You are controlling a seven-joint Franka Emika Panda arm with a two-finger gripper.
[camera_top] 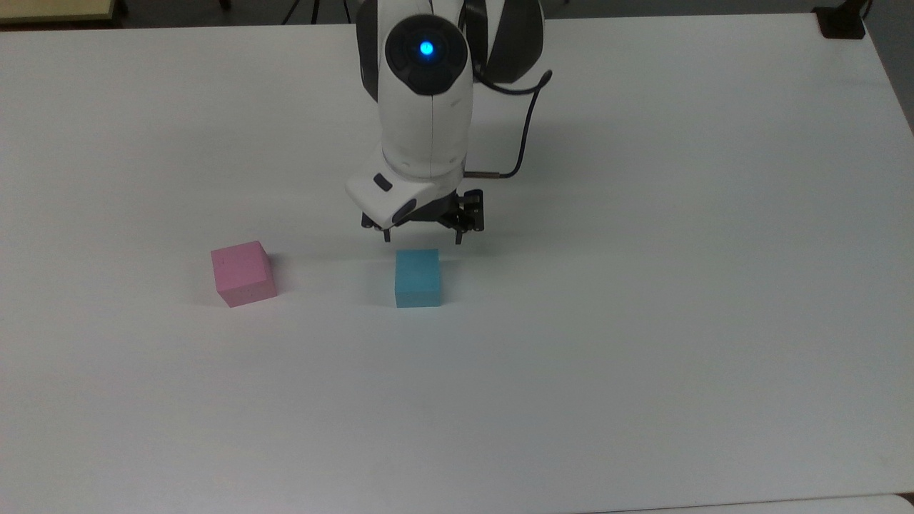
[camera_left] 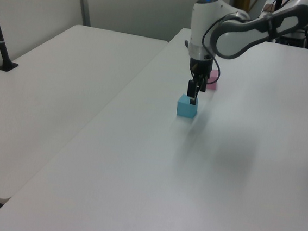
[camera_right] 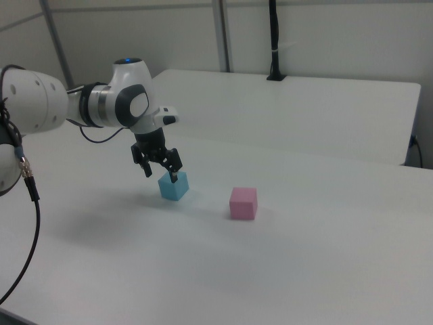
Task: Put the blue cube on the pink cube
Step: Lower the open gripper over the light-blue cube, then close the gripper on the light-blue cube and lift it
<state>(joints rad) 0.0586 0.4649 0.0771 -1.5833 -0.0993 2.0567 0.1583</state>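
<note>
1. Claw (camera_top: 423, 238): fingers spread apart and pointing down, holding nothing; in the top view it hangs at 12 o'clock of the blue cube, its tips level with the cube's far edge; in the right view (camera_right: 160, 172) the two fingers are clearly separated, one tip overlapping the cube's upper corner; in the left view (camera_left: 192, 95) the fingers stand directly over the cube's top face; contact with the cube cannot be confirmed.
2. Arm (camera_top: 426, 107): white with dark joints; a blue light glows on its top housing in the top view; a black cable (camera_top: 527, 135) loops out at its 3 o'clock side.
3. Blue cube (camera_top: 418, 278): resting flat on the tabletop, upright, faces roughly square to the top view's frame; also noted in the left view (camera_left: 187, 106) and the right view (camera_right: 173, 185).
4. Pink cube (camera_top: 243, 273): resting on the tabletop at 9 o'clock of the blue cube in the top view, well apart from it and turned slightly; in the right view (camera_right: 243, 202) it lies at 3 o'clock of the blue cube; in the left view (camera_left: 213, 79) it is partly hidden behind the arm.
5. Tabletop (camera_top: 643, 321): white, plain surface.
</note>
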